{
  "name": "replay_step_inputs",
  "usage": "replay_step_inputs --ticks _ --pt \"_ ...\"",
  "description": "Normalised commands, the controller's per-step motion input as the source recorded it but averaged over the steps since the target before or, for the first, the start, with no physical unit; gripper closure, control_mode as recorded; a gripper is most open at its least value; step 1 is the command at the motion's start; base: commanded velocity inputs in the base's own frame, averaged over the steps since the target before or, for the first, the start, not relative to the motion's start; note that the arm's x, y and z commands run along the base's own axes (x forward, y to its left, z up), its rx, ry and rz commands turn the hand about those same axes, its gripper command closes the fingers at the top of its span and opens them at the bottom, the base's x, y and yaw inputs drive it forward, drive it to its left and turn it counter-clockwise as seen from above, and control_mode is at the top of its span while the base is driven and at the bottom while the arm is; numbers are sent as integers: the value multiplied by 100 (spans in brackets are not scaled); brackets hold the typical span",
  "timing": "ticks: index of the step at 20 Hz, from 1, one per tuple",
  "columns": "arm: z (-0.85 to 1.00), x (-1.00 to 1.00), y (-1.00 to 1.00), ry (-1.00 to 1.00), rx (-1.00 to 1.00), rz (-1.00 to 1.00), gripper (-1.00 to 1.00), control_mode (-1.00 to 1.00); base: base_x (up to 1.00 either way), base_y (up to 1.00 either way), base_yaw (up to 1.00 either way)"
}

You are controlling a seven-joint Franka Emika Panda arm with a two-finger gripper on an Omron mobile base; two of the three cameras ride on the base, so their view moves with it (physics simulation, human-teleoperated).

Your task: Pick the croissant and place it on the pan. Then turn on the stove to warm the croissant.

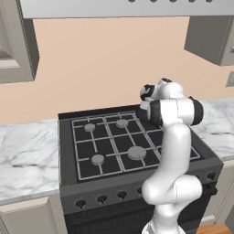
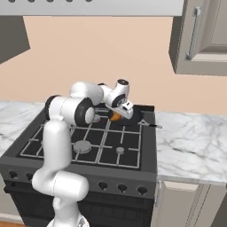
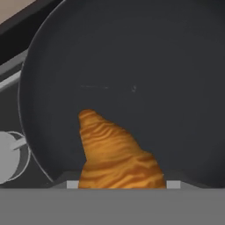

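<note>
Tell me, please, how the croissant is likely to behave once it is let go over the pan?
The croissant looks small beside the pan, so probably light. Its curved, tapering shape may rock or tip on landing. The pan's raised rim should likely stop it sliding out.

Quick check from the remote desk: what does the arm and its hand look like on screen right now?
The arm is glossy white with rounded, tube-like links and dark grey to black bands at the joints. The hand is white with dark patches; the gripper ends in small light grey tips. No cables or markings show.
</note>
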Motion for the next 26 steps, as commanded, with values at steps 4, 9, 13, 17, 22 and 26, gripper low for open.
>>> replay_step_inputs --ticks 4,9,13,17,22,26 --pt "-5 41 -16 2 0 0 100 -100 0 0 0" --pt "-5 39 -22 0 0 0 100 -100 0 0 0" --pt "-18 25 -16 0 0 0 100 -100 0 0 0" --pt "-37 15 -3 0 0 0 100 -100 0 0 0" --pt "-40 12 0 0 0 0 -100 -100 0 0 0" --pt "-11 22 0 1 0 0 -100 -100 0 0 0"
